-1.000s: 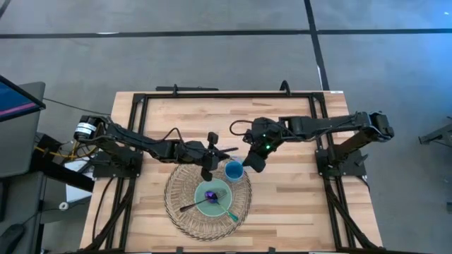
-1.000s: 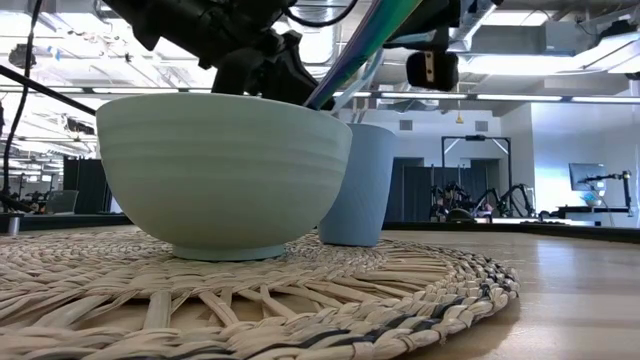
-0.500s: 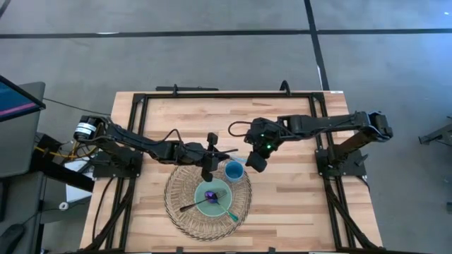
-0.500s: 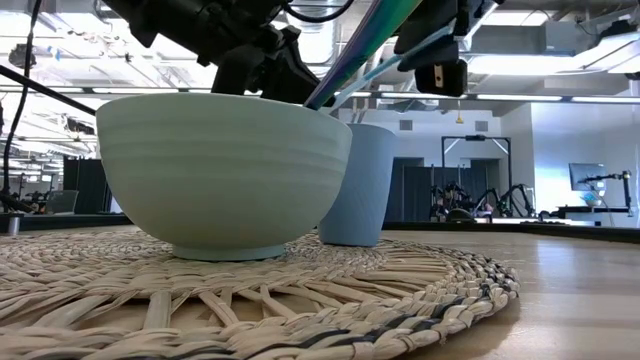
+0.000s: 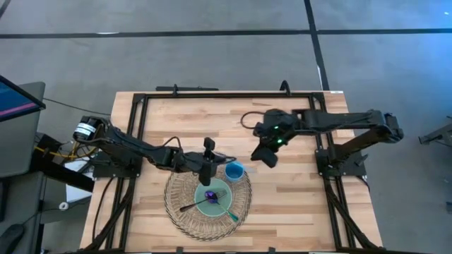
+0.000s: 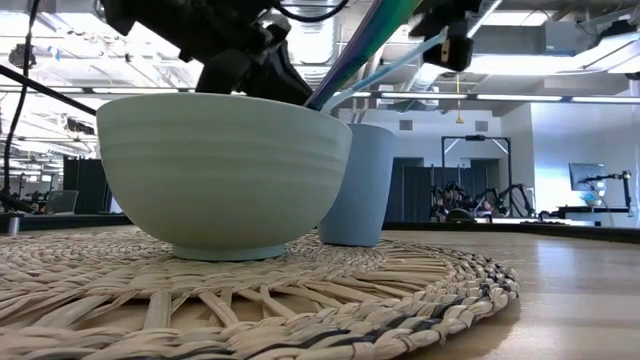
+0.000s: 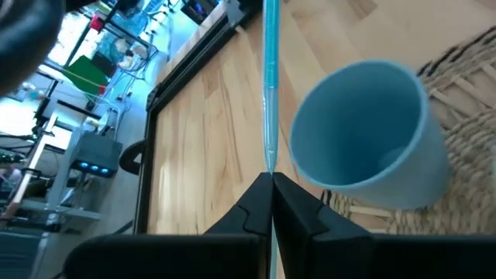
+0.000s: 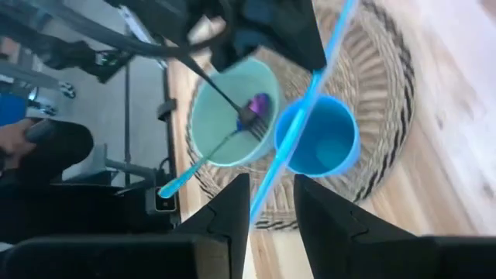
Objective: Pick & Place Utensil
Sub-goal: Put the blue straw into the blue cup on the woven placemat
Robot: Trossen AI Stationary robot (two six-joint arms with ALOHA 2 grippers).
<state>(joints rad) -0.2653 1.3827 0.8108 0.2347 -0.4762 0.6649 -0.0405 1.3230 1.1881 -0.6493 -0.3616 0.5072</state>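
**Op A:** Utensil [image 7: 268, 77] first. What have I got at the jaws?

**Op B:** From my left wrist view, the left gripper [image 7: 271, 177] has its jaws closed on one end of it. It's a thin blue rod that runs out forward, just beside the rim of the cup [image 7: 364, 132]. I can't tell whether it touches the cup.

**Op A:** And my right side?

**Op B:** The right gripper [image 5: 268, 156] has its jaws apart with nothing between them. It hangs over bare wood, off the mat [image 5: 176, 204].

**Op A:** Work outward for me.

**Op B:** The blue cup stands on the woven mat, close beside the pale green bowl [image 5: 212, 201]. The bowl holds a fork [image 5: 191, 206], something small and purple [image 5: 211, 194], and a teal tool [image 5: 232, 215] leaning on its rim. The mat lies on the wooden table [image 5: 296, 204], which has a black frame.

**Op A:** What about the room?

**Op B:** I see a grey floor crossed by dark lines, and a monitor [image 5: 14, 99] at the left. At table height there are ceiling lights and more rigs far behind.

**Op A:** What changed over the last second?

**Op B:** My right gripper was right at the cup and has since backed away to the right. The left gripper has kept hold of the rod and shifted only slightly. The cup, bowl and mat haven't moved.
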